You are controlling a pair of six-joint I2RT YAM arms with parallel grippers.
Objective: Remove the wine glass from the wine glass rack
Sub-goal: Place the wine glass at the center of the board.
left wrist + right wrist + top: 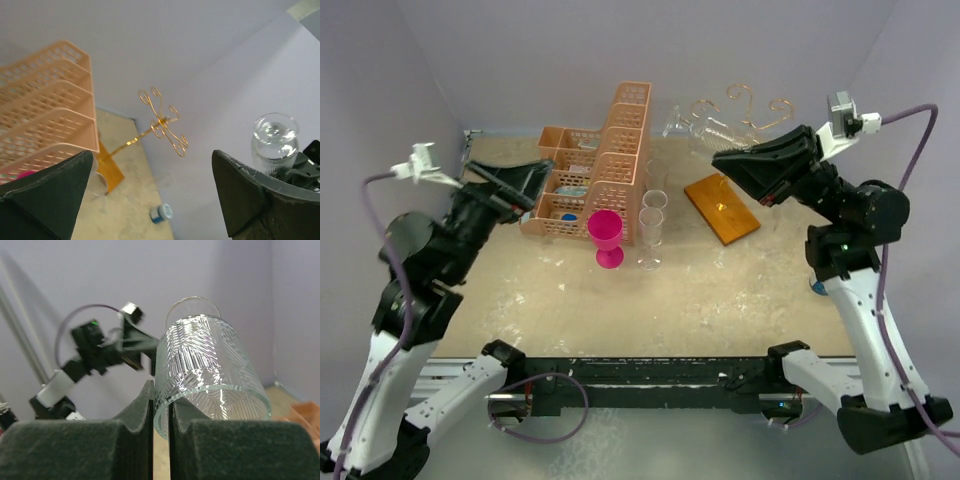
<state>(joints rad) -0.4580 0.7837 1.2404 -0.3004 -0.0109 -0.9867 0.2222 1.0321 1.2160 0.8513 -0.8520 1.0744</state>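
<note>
The right tool is clenched on the wine glass. In the right wrist view its two dark fingers pinch the rim of the glass, with the thin glass wall between them. The glass is clear and has a zigzag pattern cut into its side. It lies tilted in the air, up by the top of the wine glass rack and just to the left of the curly gold arms. In the left wrist view the glass is apart from the rack and does not touch its curls.

The rack is made of thin gold wire, and its flat orange base sits on the tabletop.

The left tool is released, with its fingers spread wide and nothing between them. It is far to the left of the rack, over the peach lattice basket.

A pink goblet stands on the tabletop to the left of the rack's base. Clear tall glassware stands between the goblet and the base. It is two pieces. A small blue thing lies on the tabletop on the near side of the rack.
</note>
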